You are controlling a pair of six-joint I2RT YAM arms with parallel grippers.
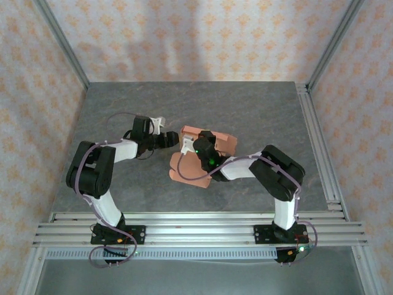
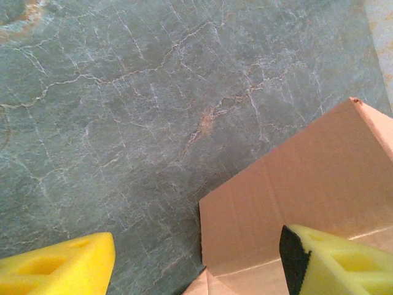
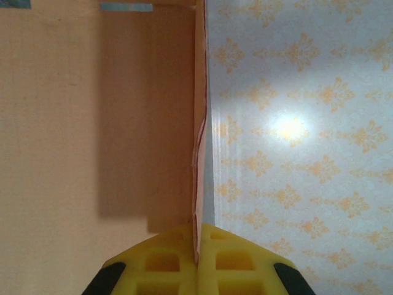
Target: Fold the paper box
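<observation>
The thin salmon-orange paper box (image 2: 295, 178) looks half-formed: the right pincer (image 3: 198, 236) pinches one raised wall, the left pincer (image 2: 196, 261) is spread beside it, and flaps lie unfolded on the grey worktop (image 1: 123, 104).

Grey marbled table (image 1: 123, 110) enclosed by floral-patterned walls (image 1: 202, 37) with aluminium corner posts (image 1: 61, 43).
</observation>
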